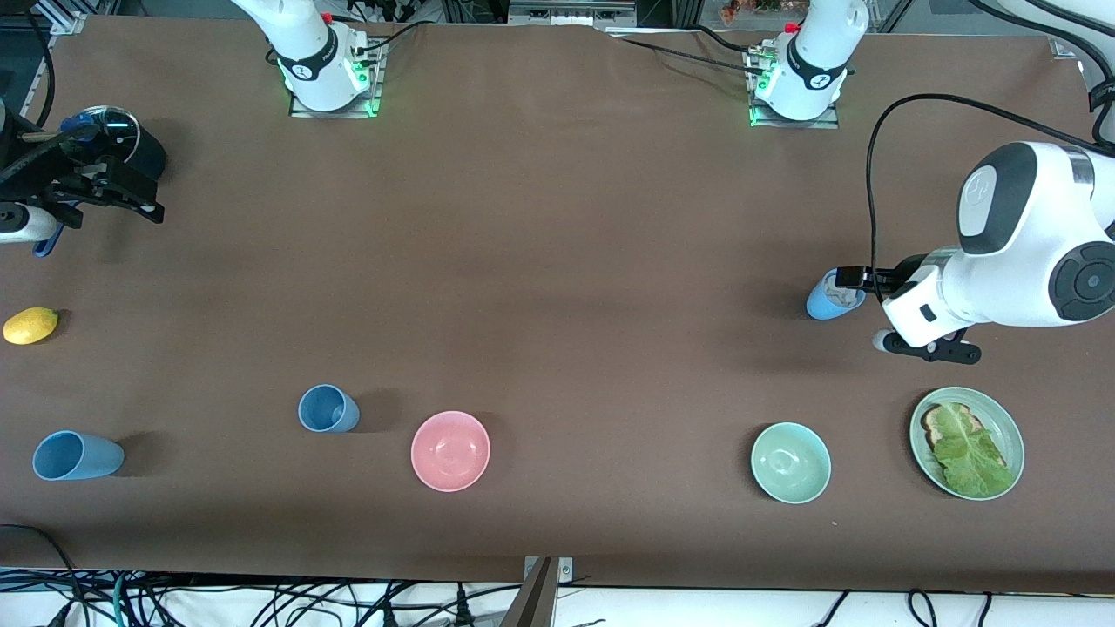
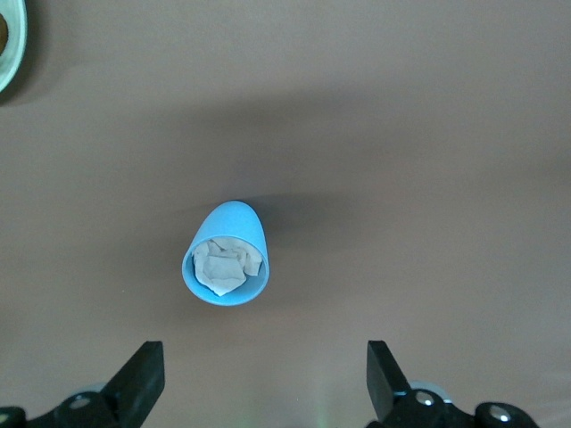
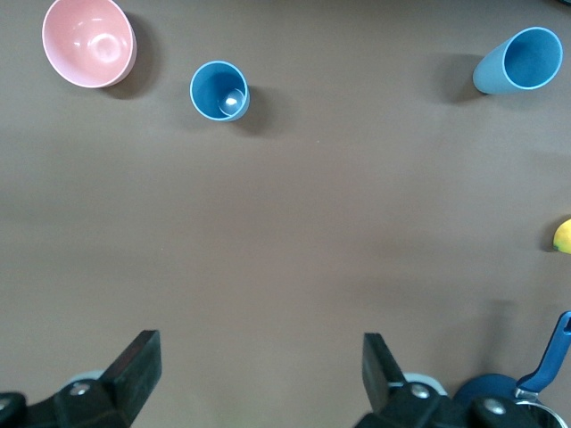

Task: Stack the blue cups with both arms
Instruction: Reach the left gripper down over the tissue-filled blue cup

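Observation:
Two muted blue cups stand toward the right arm's end of the table. One (image 1: pixel 328 409) (image 3: pixel 219 90) is beside the pink bowl. The other (image 1: pixel 78 455) (image 3: pixel 519 61) is nearer the table's end. My right gripper (image 1: pixel 122 192) (image 3: pixel 259 374) hangs open and empty over bare table next to the saucepan, well apart from both cups. My left gripper (image 1: pixel 902 315) (image 2: pixel 265 379) is open and empty over the left arm's end. Just ahead of its fingers stands a brighter sky-blue cup (image 1: pixel 834 296) (image 2: pixel 227 257) with crumpled paper in it.
A pink bowl (image 1: pixel 450 450) (image 3: pixel 89 42), a green bowl (image 1: pixel 791 462) and a green plate (image 1: pixel 1010 435) with toast and lettuce line the edge nearest the front camera. A lemon (image 1: pixel 30 325) (image 3: pixel 562 236) and a dark blue lidded saucepan (image 1: pixel 118 139) (image 3: pixel 500 392) are at the right arm's end.

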`<state>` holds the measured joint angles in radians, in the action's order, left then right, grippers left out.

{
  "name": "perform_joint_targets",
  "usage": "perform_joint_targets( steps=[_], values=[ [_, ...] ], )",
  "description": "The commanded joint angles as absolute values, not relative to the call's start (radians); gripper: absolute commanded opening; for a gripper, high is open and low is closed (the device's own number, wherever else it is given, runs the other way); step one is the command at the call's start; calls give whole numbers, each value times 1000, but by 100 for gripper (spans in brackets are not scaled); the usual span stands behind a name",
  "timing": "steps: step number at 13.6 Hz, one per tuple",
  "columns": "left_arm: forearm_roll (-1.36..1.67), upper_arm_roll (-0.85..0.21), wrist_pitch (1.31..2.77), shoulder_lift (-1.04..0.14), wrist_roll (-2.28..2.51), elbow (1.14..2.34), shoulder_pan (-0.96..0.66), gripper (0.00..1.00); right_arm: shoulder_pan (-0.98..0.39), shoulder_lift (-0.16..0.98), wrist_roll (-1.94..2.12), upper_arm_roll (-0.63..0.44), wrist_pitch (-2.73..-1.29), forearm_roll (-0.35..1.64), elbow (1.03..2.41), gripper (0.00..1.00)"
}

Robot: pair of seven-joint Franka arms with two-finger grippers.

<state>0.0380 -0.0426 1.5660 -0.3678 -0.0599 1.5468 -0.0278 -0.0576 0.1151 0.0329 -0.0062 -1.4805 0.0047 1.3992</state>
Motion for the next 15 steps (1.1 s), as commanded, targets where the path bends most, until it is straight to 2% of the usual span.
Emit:
perform_joint_targets(
  steps=[1, 8, 10, 13, 15],
  values=[
    [20, -43, 1635, -388, -61, 1549, -21, 100, -57, 127, 46, -6, -1482, 9, 1394, 100],
    [-5, -41, 1874, -403, -225, 1696, 50, 100, -58, 137, 46, -6, -1485, 6, 1399, 100],
    [-5, -34, 1914, -362, -261, 1756, 54, 100, -58, 137, 46, -6, -1483, 6, 1402, 100],
    [-17, 7, 2148, -212, -267, 2006, -1, 100, -58, 137, 46, -6, -1483, 6, 1402, 100],
    [-17, 76, 2183, -169, -267, 2069, -70, 100, -58, 137, 46, -6, -1483, 8, 1402, 100]
  ],
)
